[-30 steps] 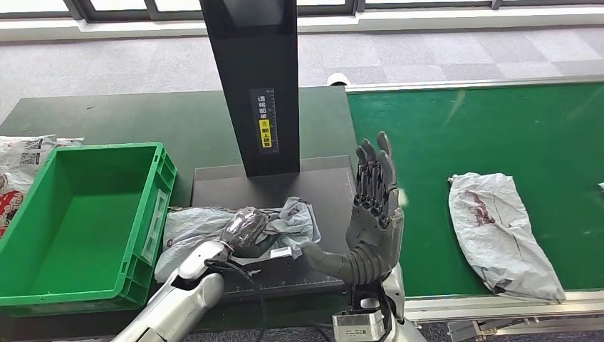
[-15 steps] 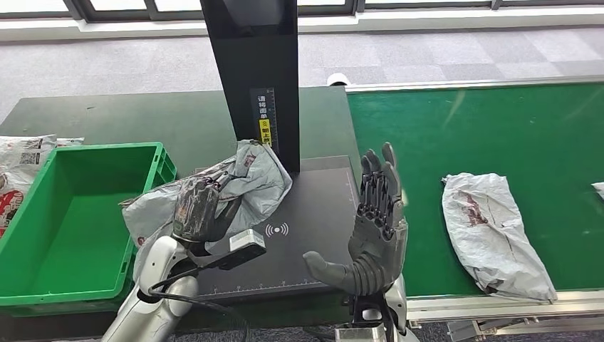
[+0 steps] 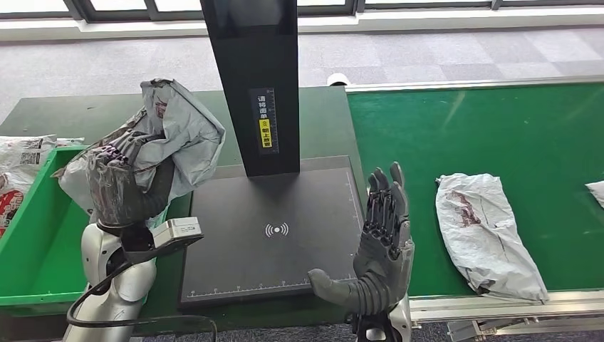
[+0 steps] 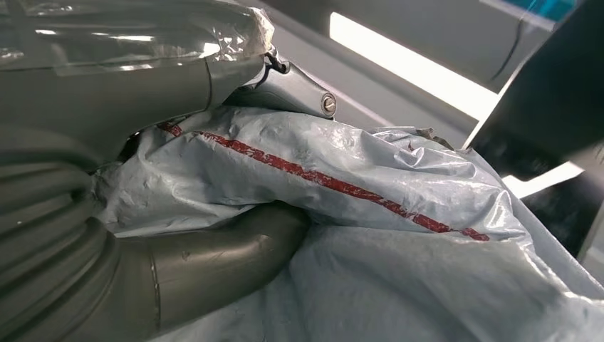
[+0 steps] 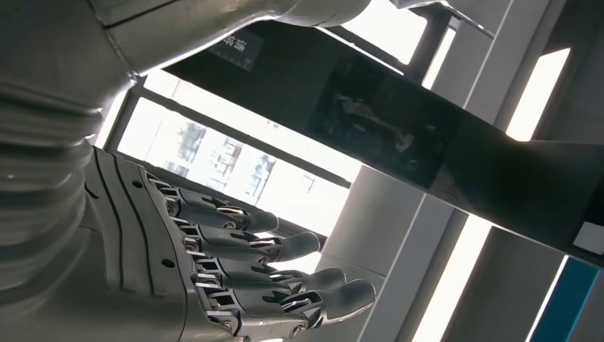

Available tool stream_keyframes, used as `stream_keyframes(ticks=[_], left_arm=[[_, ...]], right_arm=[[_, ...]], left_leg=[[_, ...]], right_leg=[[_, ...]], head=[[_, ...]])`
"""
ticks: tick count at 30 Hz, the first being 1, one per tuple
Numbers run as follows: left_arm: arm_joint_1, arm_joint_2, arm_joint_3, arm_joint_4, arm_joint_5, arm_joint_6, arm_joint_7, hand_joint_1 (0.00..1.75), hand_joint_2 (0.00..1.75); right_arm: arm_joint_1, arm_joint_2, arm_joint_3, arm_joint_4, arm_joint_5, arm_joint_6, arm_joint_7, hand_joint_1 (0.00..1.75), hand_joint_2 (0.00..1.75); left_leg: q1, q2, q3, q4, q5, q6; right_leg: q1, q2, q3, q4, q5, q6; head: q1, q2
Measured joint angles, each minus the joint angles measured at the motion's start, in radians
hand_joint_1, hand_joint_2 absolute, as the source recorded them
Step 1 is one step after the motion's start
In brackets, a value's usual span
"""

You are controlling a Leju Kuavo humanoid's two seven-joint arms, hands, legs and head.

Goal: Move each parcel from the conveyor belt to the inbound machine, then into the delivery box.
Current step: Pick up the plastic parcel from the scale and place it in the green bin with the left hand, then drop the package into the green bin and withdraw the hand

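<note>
Here, my right hand [image 3: 381, 235] stands open and empty beside the inbound machine [image 3: 274, 228], while my left hand [image 3: 128, 187] bunches a soft, light, likely slippery grey parcel [image 3: 178, 132] above the delivery box [image 3: 35, 235], gripped mid-body where it crumples.

The grey parcel [image 3: 171, 135] at upper left is showing as thin, crinkled plastic film with a soft sheen, and the second parcel [image 3: 488, 235] at right is looking the same. The conveyor belt [image 3: 484, 135] is appearing as matt green fabric-like sheet edged by a brushed metal rail [image 3: 498, 303]. The inbound machine [image 3: 274, 228] is presenting smooth matt black panels. The delivery box [image 3: 35, 249] is glossy moulded green plastic.
</note>
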Motion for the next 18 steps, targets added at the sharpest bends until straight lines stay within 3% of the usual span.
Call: stream_keyframes(ticks=[3, 8, 13, 18], left_arm=[[-0.042, 0.023, 0.058, 0.004, 0.092, 0.0, -0.014, 1.75, 1.75], [-0.159, 0.124, 0.178, 0.103, 0.232, -0.049, 0.014, 1.75, 1.75], [-0.279, 0.222, 0.289, 0.355, 0.275, -0.107, 0.027, 1.75, 1.75], [-0.354, 0.259, 0.373, 0.677, 0.271, -0.119, 0.02, 1.75, 1.75]], right_arm=[[0.014, 0.0, -0.005, -0.007, -0.007, 0.0, 0.0, 0.0, 1.75], [0.026, -0.004, -0.008, -0.01, -0.031, 0.0, 0.0, 0.0, 1.75], [0.036, -0.015, -0.008, -0.01, -0.061, 0.001, 0.0, 0.0, 1.75], [0.03, -0.026, -0.008, -0.01, -0.083, 0.03, 0.0, 0.0, 1.75]], left_leg=[[0.0, 0.0, 0.0, 0.0, 0.0, 0.0], [0.002, 0.001, 0.001, 0.0, 0.002, -0.002], [0.004, 0.004, 0.001, 0.0, 0.002, -0.004], [0.004, 0.004, 0.0, 0.0, 0.002, -0.004]], right_leg=[[0.0, 0.0, 0.0, 0.0, 0.0, 0.0], [0.002, 0.001, 0.0, 0.0, 0.001, -0.001], [0.004, 0.004, -0.002, 0.001, 0.002, -0.004], [0.004, 0.004, -0.002, 0.001, 0.002, -0.004]], head=[[0.0, 0.0], [0.0, 0.0], [0.0, 0.0], [0.0, 0.0]])
